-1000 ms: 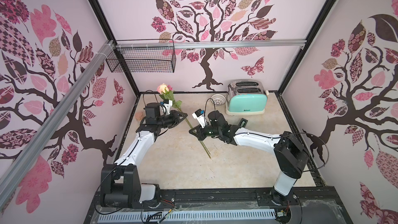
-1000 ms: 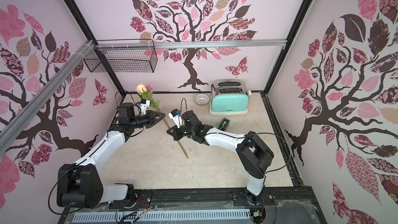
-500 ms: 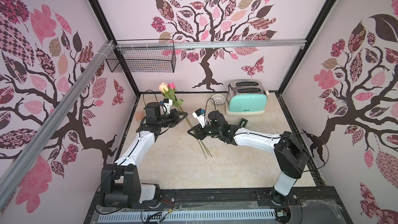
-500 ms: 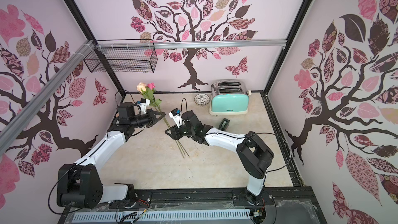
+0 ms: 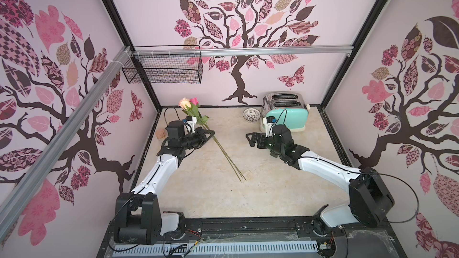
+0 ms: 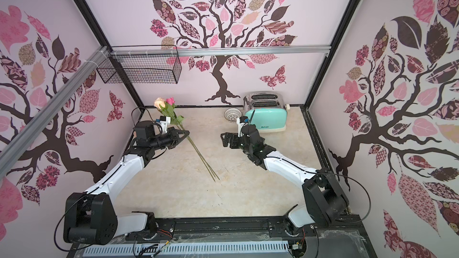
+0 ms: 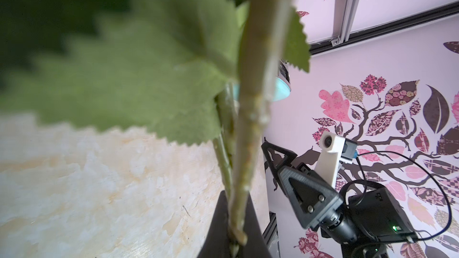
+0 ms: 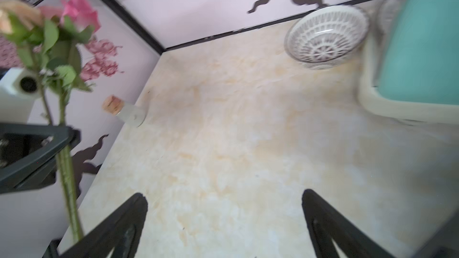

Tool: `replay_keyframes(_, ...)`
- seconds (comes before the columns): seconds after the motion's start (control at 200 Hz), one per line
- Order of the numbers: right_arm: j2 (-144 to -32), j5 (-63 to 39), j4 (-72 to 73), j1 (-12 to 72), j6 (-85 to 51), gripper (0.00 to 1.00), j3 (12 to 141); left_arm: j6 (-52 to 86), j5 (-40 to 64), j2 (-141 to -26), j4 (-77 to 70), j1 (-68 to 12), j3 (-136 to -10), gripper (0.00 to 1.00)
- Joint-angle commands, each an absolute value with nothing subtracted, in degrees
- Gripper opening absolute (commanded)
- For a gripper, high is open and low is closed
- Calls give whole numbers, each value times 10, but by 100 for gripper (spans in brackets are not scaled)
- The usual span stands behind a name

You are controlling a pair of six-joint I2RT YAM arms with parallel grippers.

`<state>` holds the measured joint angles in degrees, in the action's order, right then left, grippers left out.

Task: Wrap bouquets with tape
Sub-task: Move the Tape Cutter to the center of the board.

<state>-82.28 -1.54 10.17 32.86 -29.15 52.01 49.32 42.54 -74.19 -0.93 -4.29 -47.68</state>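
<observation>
Over the bench (image 5: 273, 194) near its far left corner, the left hand (image 5: 211, 134) pinches the bouquet (image 5: 196, 115) by its stems, blooms raised, stem ends hanging above the bench, while the right hand (image 5: 249, 139) hangs spread and empty well apart; no tape shows, so wrapping looks not yet begun.
</observation>
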Motion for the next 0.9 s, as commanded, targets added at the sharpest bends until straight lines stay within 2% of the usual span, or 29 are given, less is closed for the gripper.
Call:
replay_keyframes(0.0, -800, 101, 6, 318, -301, 100, 537, 542, 397, -722, -72, -47, -441, 0)
replay_keyframes(0.105, -803, 140, -15, 281, -308, 100, 535, 564, 376, -708, -88, -56, -413, 0)
replay_keyframes(0.32, -869, 115, -94, 174, -394, 100, 587, 574, 355, -669, -82, -75, -380, 0)
replay_keyframes(0.66, -1055, 156, -230, 171, -425, 97, 734, 561, 351, -629, -28, -75, -378, 0)
replay_keyframes(0.896, -1086, 147, -248, 171, -457, 83, 731, 552, 351, -619, -1, -75, -383, 0)
